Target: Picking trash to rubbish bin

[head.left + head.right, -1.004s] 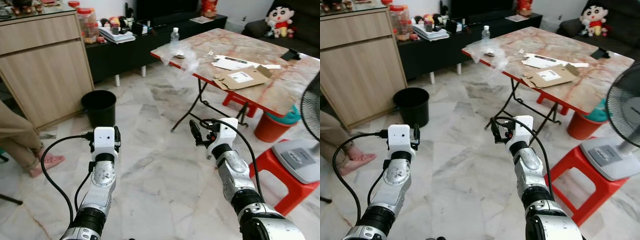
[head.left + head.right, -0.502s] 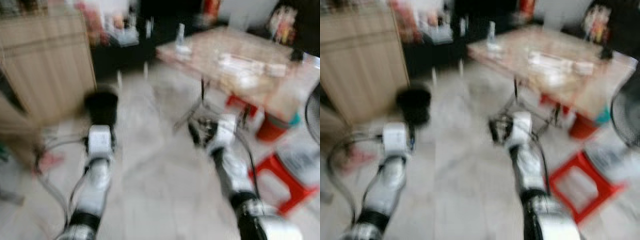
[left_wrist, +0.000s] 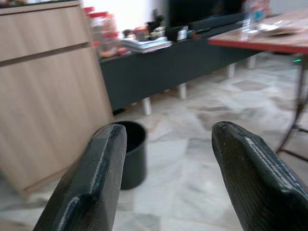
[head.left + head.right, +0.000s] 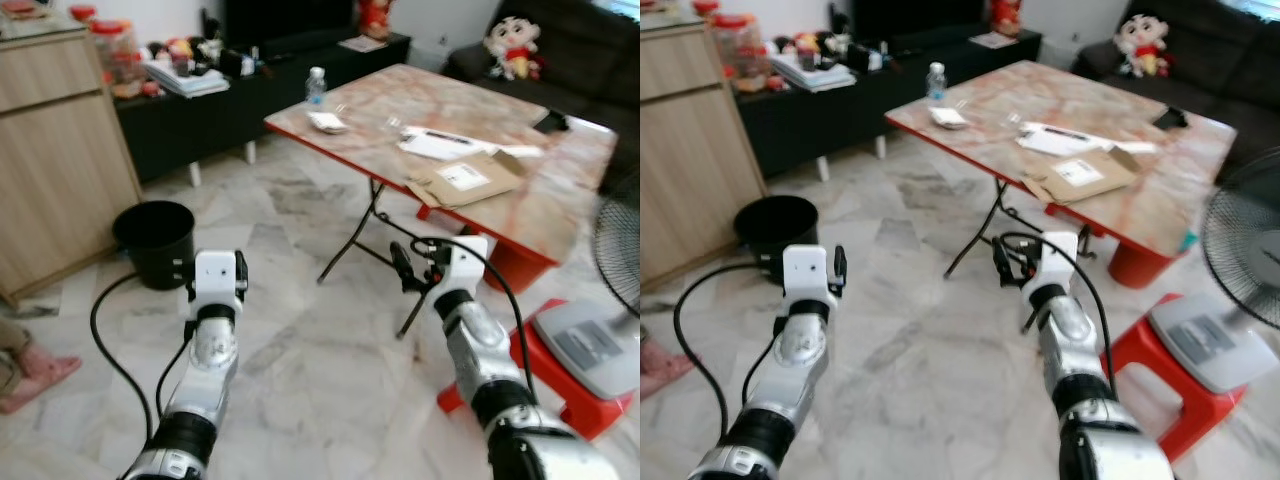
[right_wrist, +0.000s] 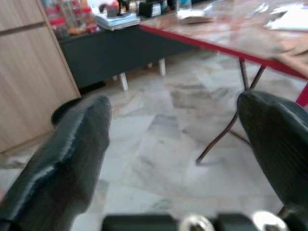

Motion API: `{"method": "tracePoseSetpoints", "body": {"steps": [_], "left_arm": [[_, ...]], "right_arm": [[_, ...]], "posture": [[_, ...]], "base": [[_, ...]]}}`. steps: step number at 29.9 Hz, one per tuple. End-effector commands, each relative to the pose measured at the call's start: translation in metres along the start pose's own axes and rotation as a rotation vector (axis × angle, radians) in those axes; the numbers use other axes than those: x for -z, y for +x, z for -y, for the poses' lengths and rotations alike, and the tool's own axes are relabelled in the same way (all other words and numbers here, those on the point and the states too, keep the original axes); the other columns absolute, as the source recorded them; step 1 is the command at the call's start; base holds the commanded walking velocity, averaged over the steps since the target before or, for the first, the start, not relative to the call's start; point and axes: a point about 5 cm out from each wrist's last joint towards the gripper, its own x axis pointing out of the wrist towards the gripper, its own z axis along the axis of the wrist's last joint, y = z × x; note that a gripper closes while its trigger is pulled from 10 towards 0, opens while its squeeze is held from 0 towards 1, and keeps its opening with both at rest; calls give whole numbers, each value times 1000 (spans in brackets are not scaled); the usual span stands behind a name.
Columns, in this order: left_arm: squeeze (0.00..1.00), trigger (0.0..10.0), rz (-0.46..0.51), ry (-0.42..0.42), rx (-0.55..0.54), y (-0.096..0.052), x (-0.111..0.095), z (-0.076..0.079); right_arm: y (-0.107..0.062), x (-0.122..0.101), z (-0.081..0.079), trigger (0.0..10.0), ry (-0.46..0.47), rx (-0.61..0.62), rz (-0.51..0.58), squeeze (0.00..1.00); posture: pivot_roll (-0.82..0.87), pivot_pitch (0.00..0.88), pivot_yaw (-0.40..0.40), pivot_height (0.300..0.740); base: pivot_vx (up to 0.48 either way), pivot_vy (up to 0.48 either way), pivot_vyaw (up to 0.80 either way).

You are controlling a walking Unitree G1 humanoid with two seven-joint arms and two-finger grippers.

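The black rubbish bin (image 4: 155,240) stands on the floor by the wooden cabinet, ahead and left of my left gripper (image 4: 216,268). In the left wrist view that gripper (image 3: 168,130) is open and holds nothing, with the bin (image 3: 129,153) beyond its fingers. A red-edged marble table (image 4: 520,215) carries a crumpled white wrapper (image 4: 328,122), a water bottle (image 4: 315,85), papers (image 4: 438,145) and a cardboard envelope (image 4: 462,180). My right gripper (image 4: 410,268) is held in front of the table's near edge, higher than its top, open and holding nothing (image 5: 175,101).
A wooden cabinet (image 4: 50,150) is at the left and a black TV console (image 4: 230,100) lies behind. A red stool (image 4: 560,395) and a standing fan (image 4: 610,300) crowd the right. An orange bucket (image 4: 520,268) sits under the table. A person's foot (image 4: 30,372) rests at the far left.
The camera has swung right after a blurred moment, so the bin, cabinet and person sit further left in view. Both arms keep the same raised pose with fingers apart.
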Motion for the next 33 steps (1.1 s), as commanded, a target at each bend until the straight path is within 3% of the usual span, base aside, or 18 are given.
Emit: {"method": "tracePoseSetpoints", "body": {"steps": [1,15,21,24,33], "left_arm": [[0,10000,-8,-16,26,-5,2,11],[0,10000,-36,0,1,-25,17,-6],[0,10000,-25,0,144,-30,11,25],[0,10000,-26,-4,185,-32,11,33],[0,10000,-13,7,206,-27,7,36]], "right_arm": [[-5,-1,11,10000,-8,29,0,0],[-14,10,19,10000,-38,3,-61,0],[-42,26,35,10000,-24,66,-62,0],[-49,30,37,10000,-31,67,-78,0],[-44,11,45,10000,-81,33,-70,0]], "posture": [[-23,0,-99,740],[-8,0,-138,740],[-66,38,-97,740],[-85,30,-115,740],[-108,0,-160,740]], "base": [[0,0,0],[0,0,0],[0,0,0],[0,0,0],[0,0,0]]}}
